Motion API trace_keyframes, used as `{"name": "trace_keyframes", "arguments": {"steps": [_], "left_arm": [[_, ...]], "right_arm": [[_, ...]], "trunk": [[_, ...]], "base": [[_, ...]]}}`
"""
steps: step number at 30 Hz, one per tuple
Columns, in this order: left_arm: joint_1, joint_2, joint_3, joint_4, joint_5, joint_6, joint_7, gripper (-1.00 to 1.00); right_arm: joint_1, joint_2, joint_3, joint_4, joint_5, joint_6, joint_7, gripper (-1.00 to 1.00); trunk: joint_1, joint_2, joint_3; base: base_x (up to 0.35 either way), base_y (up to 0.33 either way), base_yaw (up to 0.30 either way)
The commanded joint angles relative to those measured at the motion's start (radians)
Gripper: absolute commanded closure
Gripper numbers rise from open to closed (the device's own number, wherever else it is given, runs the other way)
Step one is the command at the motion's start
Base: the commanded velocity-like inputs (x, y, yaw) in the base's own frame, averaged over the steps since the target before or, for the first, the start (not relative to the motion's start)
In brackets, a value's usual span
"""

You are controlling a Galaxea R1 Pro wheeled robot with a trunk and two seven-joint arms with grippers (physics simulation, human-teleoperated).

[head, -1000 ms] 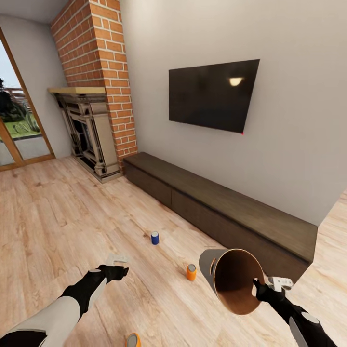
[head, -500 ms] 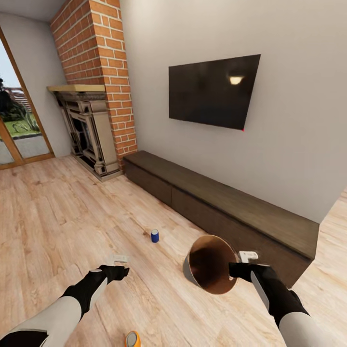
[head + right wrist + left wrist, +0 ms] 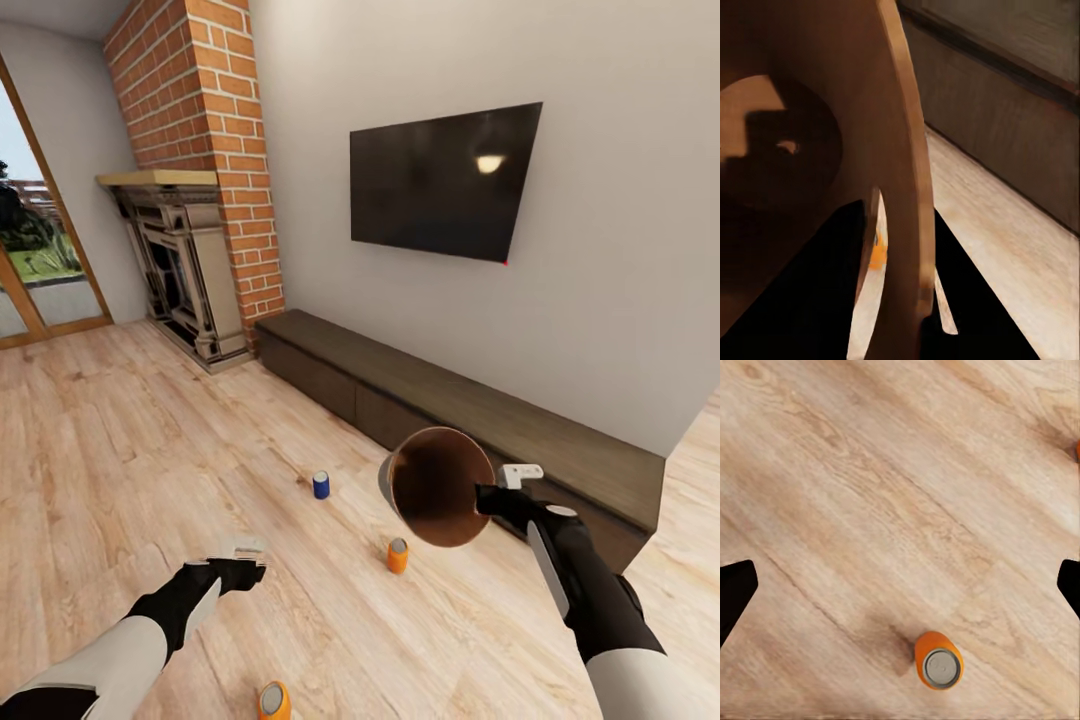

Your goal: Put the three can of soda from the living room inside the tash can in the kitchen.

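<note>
The trash can (image 3: 438, 500) hangs above the floor, tipped so its coppery-brown inside faces me. My right gripper (image 3: 497, 497) is shut on its rim (image 3: 904, 187) by the slot handle. Just below it an orange soda can (image 3: 398, 555) stands upright on the planks. The blue can with a white band (image 3: 321, 485) stands farther off toward the bench. A second orange can (image 3: 273, 700) stands near the bottom edge of the head view, and it shows again (image 3: 939, 660) under my left gripper (image 3: 243, 560), which hovers open and empty over the floor.
This is the living room. A long dark wooden bench (image 3: 450, 420) runs along the wall behind the trash can, under a black wall screen (image 3: 440, 185). A brick fireplace (image 3: 190, 270) stands at the left, beside a glass door (image 3: 30, 270). Pale wood floor (image 3: 130, 440) stretches left.
My right arm swung the trash can left and then lifted it, so the orange can that it hid half a second ago shows again. The left arm has barely moved.
</note>
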Motion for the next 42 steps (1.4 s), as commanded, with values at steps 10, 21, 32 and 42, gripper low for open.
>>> {"name": "trace_keyframes", "arguments": {"steps": [10,21,32,42], "left_arm": [[0.000,-0.005,-0.001,0.057,0.001,0.086,0.003,-1.00],[0.002,-0.007,-0.008,0.062,0.001,0.080,0.000,-1.00],[0.002,-0.007,-0.006,0.062,0.003,0.078,0.000,-1.00],[0.002,-0.008,-0.005,0.067,-0.001,0.084,0.000,-1.00]], "right_arm": [[0.010,-0.006,-0.060,-0.127,-0.022,0.109,0.018,1.00],[0.015,-0.008,-0.069,-0.199,-0.017,0.211,0.024,1.00],[0.015,-0.005,-0.063,-0.201,-0.020,0.212,0.025,1.00],[0.019,-0.003,-0.064,-0.218,-0.019,0.214,0.025,1.00]], "trunk": [[0.038,-0.070,-0.031],[0.081,-0.147,-0.066],[0.123,-0.224,-0.100],[0.161,-0.294,-0.132]], "base": [[0.000,0.000,0.000],[0.000,0.000,0.000],[0.000,0.000,0.000],[0.000,0.000,0.000]]}}
